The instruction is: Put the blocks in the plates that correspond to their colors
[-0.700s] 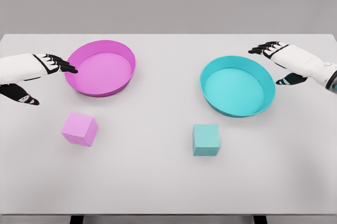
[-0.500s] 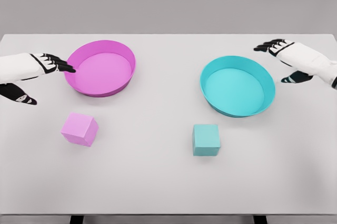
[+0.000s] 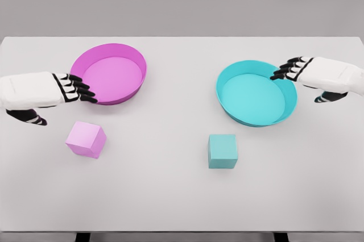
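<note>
A pink block (image 3: 86,139) lies on the white table at the left, below the pink plate (image 3: 138,63). A teal block (image 3: 222,151) lies right of centre, below the teal plate (image 3: 291,104). My left hand (image 3: 68,91) hovers open over the pink plate's left rim, above and a little left of the pink block, holding nothing. My right hand (image 3: 298,74) is open over the teal plate's right rim, well above and right of the teal block, also holding nothing.
The white table (image 3: 170,196) spans the view, with its front edge at the bottom and a grey wall behind it.
My left hand has moved down and right, closer to the pink block. My right hand has dropped lower, from behind the teal plate to its right rim. Blocks and plates have not moved.
</note>
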Motion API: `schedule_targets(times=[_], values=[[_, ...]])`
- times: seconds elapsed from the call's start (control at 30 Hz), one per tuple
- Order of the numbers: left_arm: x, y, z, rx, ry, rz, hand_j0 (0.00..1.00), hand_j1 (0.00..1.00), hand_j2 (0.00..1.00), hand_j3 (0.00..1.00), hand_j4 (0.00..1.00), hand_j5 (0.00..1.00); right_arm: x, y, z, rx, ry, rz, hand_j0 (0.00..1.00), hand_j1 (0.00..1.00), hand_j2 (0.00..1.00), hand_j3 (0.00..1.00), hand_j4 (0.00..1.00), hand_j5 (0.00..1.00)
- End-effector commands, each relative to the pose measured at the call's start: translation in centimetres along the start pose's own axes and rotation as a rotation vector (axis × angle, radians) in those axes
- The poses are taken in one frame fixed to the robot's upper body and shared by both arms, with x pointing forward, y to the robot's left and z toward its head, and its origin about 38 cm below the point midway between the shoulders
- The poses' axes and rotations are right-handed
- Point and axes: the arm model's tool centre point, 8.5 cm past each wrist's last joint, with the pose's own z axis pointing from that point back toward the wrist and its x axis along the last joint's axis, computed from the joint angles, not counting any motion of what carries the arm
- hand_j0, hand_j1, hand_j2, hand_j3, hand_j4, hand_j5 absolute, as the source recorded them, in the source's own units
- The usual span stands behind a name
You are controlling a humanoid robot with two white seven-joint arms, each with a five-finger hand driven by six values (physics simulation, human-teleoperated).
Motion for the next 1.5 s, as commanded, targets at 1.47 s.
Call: schedule_targets(times=[1.47], values=[[3.3,-4.9,-4.5,-0.109,-0.111,-0.019,1.0,1.0,1.0,1.0,1.0,1.0,12.7,0.1,-5.9,-0.057,-0.381,0.028,1.0,1.0,1.0,1.0,1.0,1.0]])
